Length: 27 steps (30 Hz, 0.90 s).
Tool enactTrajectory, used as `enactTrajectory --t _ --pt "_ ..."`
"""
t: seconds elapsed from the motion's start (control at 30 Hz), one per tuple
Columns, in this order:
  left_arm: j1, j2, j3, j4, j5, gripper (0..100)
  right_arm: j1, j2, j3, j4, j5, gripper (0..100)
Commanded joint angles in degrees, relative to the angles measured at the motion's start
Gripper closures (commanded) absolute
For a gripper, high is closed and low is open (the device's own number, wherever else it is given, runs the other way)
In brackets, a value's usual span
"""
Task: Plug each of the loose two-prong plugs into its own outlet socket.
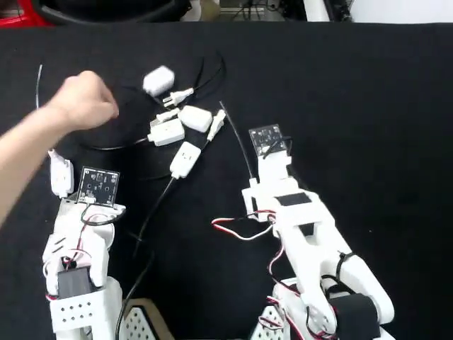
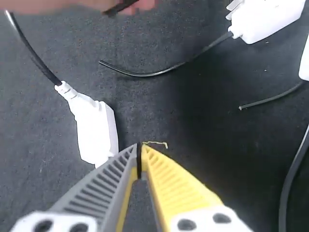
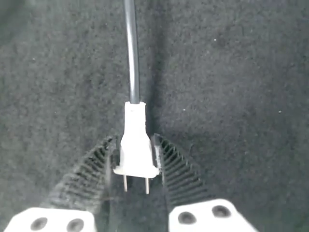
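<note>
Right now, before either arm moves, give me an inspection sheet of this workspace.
Surface: black cloth table, flat.
Job's things: two-prong plug in the right hand; white socket beside the left hand; cluster of white plugs and sockets mid-table.
Clutter: nothing seen.
Hands: left hand shut, empty; right hand shut on the plug, prongs toward its wrist camera.
Cables: black cords lie loose over the cloth.
Surroundings: person's hand over the far left of the table, apparently pinching a cord.
</note>
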<state>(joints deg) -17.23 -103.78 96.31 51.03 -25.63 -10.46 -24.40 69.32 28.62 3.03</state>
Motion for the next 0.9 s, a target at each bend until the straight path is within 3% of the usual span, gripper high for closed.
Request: enactTrajectory --t 0.0,0.87 --pt "-0.31 -0.26 1.10 -1.14 0.00 97 1.05 -0.04 -2.95 0.35 -0.62 98.7" --pt "-0.31 -0.26 1.10 -1.14 0.00 97 1.49 -0.13 -3.21 1.67 -0.26 98.7"
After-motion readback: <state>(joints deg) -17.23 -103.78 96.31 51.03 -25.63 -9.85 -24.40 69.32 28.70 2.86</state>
